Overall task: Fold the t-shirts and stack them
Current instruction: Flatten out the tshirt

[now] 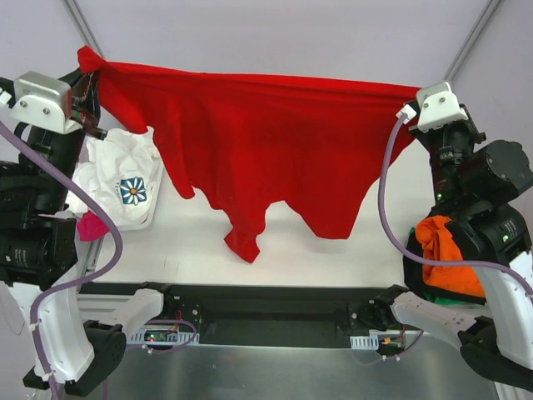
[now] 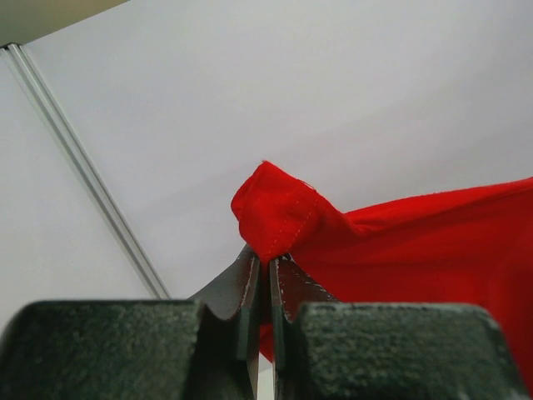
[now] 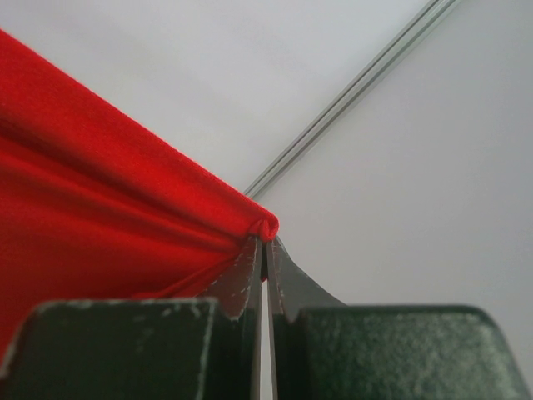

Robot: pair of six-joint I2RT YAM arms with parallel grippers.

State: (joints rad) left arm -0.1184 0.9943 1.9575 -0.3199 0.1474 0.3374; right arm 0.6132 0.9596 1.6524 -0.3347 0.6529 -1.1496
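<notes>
A plain red t-shirt (image 1: 266, 142) hangs stretched wide between both arms, high above the table, its lower edge dangling in uneven folds. My left gripper (image 1: 90, 79) is shut on its left corner, which bunches above the jaws in the left wrist view (image 2: 279, 217). My right gripper (image 1: 414, 98) is shut on the right corner, seen pinched in the right wrist view (image 3: 265, 227). A white t-shirt with a blue flower print (image 1: 125, 183) lies at the left, with pink cloth (image 1: 90, 225) under it. An orange t-shirt (image 1: 445, 250) lies at the right over green cloth (image 1: 441, 293).
The white table (image 1: 333, 262) runs under the hanging shirt. The arm bases and a black rail (image 1: 266, 312) sit at the near edge. Tent walls and poles (image 1: 83, 29) close the back.
</notes>
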